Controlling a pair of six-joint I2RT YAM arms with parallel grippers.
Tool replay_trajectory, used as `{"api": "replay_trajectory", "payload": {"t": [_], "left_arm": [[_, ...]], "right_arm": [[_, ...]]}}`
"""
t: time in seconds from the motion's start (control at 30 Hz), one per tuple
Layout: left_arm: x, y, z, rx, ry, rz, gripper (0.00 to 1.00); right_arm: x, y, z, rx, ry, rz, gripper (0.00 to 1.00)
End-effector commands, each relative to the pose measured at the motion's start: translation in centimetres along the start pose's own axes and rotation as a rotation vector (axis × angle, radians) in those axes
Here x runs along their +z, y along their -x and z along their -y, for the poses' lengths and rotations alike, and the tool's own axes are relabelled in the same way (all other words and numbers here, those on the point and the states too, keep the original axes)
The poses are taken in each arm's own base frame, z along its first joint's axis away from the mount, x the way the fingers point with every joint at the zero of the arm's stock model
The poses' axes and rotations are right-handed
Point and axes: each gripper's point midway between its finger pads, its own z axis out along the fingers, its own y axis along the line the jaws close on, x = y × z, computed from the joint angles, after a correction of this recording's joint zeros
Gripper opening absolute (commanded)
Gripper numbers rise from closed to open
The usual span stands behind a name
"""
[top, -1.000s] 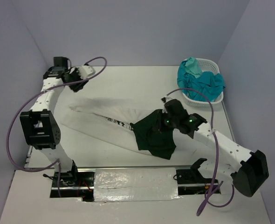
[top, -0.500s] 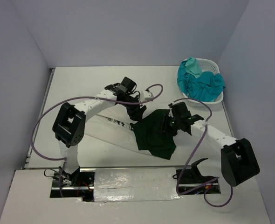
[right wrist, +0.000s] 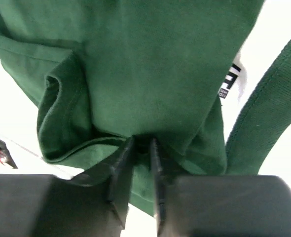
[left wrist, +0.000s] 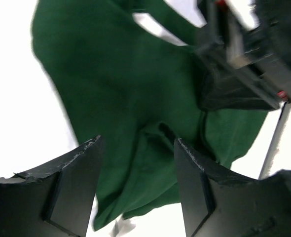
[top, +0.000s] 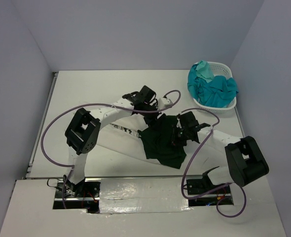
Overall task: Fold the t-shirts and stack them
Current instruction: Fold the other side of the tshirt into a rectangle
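Note:
A dark green t-shirt (top: 163, 143) lies crumpled at the table's middle, over one end of a white t-shirt with dark print (top: 113, 134) spread flat to its left. My right gripper (top: 177, 134) is shut on a fold of the green shirt (right wrist: 150, 74); its jaws pinch the cloth in the right wrist view (right wrist: 141, 145). My left gripper (top: 154, 117) is open just above the green shirt's far edge; the green cloth (left wrist: 126, 98) shows between its fingers (left wrist: 138, 148). Teal and pale mint shirts (top: 212, 86) are heaped in the basket.
The white lattice laundry basket (top: 223, 106) stands at the back right, near the table's right edge. Purple cables loop from both arms over the table. A foil-like strip (top: 143, 195) runs along the near edge between the arm bases.
My left arm swung from the far left corner across to the green shirt. My right arm moved down to the shirt.

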Motion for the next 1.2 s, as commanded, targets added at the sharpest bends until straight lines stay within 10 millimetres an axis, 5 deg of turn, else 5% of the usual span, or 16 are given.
{"api": "replay_trajectory", "payload": {"t": [0.0, 0.23, 0.43, 0.5, 0.53, 0.6, 0.8, 1.03, 1.17], "left_arm": [[1.4, 0.3, 1.2, -0.018, -0.02, -0.004, 0.71], [2.9, -0.1, 1.2, 0.004, 0.02, -0.043, 0.76], [4.8, -2.6, 0.5, -0.013, 0.053, -0.117, 0.73], [4.9, -3.1, 0.4, -0.016, 0.056, -0.128, 0.54], [4.8, -3.3, 0.4, -0.022, 0.062, -0.139, 0.31], [4.2, -3.2, 0.4, -0.024, 0.07, -0.152, 0.01], [-1.0, 0.3, 1.1, 0.07, 0.14, -0.104, 0.0], [-2.7, -0.7, 2.1, 0.057, 0.144, -0.135, 0.0], [-4.8, 0.7, 2.7, 0.059, 0.174, -0.103, 0.0]], "right_arm": [[-0.1, 0.1, -0.2, -0.024, 0.021, 0.021, 0.24], [-0.8, 0.3, -0.3, -0.029, 0.016, 0.039, 0.09], [-0.9, 0.4, -0.4, -0.03, 0.02, 0.044, 0.0], [-1.0, 0.3, -0.2, -0.03, 0.015, 0.049, 0.0], [-1.2, 0.3, -0.2, -0.033, 0.011, 0.054, 0.0], [-1.6, 0.3, -0.1, -0.04, 0.002, 0.06, 0.0], [-6.0, 0.0, 0.0, -0.072, -0.063, 0.14, 0.0], [-8.5, -1.0, -2.1, -0.113, -0.017, 0.174, 0.0], [-9.8, -1.4, -3.2, -0.126, -0.026, 0.194, 0.0]]}}
